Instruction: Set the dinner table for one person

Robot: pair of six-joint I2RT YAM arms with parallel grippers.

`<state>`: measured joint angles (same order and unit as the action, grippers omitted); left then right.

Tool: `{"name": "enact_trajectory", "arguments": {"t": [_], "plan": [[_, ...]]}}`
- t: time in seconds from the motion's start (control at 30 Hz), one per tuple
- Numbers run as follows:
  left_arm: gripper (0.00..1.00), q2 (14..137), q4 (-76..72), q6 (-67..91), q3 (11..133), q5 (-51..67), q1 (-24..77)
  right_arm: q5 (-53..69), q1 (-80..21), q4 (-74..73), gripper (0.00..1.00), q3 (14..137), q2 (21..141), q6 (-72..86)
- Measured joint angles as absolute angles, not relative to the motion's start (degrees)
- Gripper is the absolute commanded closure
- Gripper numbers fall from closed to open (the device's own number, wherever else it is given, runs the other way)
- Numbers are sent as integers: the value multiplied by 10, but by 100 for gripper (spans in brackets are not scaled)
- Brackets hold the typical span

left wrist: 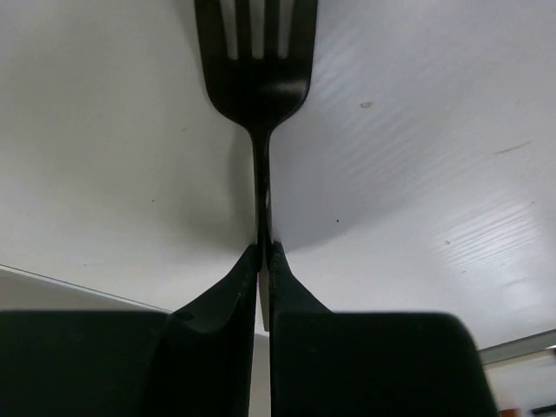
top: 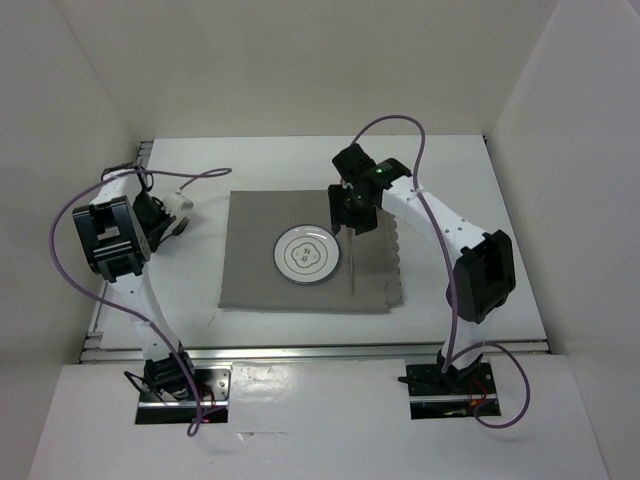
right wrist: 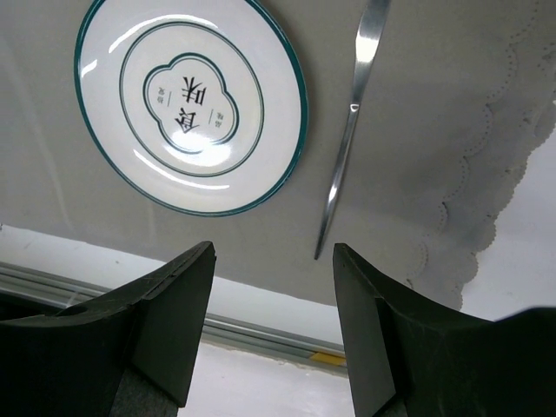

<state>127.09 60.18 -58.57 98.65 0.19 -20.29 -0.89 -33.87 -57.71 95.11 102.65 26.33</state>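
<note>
The white dinner table (top: 450,190) carries a grey square cloth mat (top: 255,270). A white plate with a green rim (top: 304,255) sits on the mat, and a silver knife (top: 352,262) lies to its right. My left gripper (top: 168,222) is over the bare table left of the mat. In the left wrist view it (left wrist: 263,252) is shut on the handle of a fork (left wrist: 257,78), tines pointing away. My right gripper (top: 354,215) is open and empty above the knife's far end. The right wrist view shows the plate (right wrist: 191,104) and the knife (right wrist: 347,139) beyond the open right gripper (right wrist: 274,256).
The grey mat has a scalloped edge (top: 385,262) right of the knife, also in the right wrist view (right wrist: 486,165). Silver rails (top: 300,350) edge the table. White walls enclose the back and both sides.
</note>
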Motion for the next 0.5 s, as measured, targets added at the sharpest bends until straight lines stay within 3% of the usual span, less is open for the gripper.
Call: {"name": "enact_trajectory", "arguments": {"t": [0.33, 0.5], "plan": [[100, 1236, 594, -272, 947, 230, -239, -24, -339, -571, 35, 926, 990, 283], [100, 1166, 575, -166, 942, 283, -229, -32, -339, -564, 35, 899, 957, 300]]}}
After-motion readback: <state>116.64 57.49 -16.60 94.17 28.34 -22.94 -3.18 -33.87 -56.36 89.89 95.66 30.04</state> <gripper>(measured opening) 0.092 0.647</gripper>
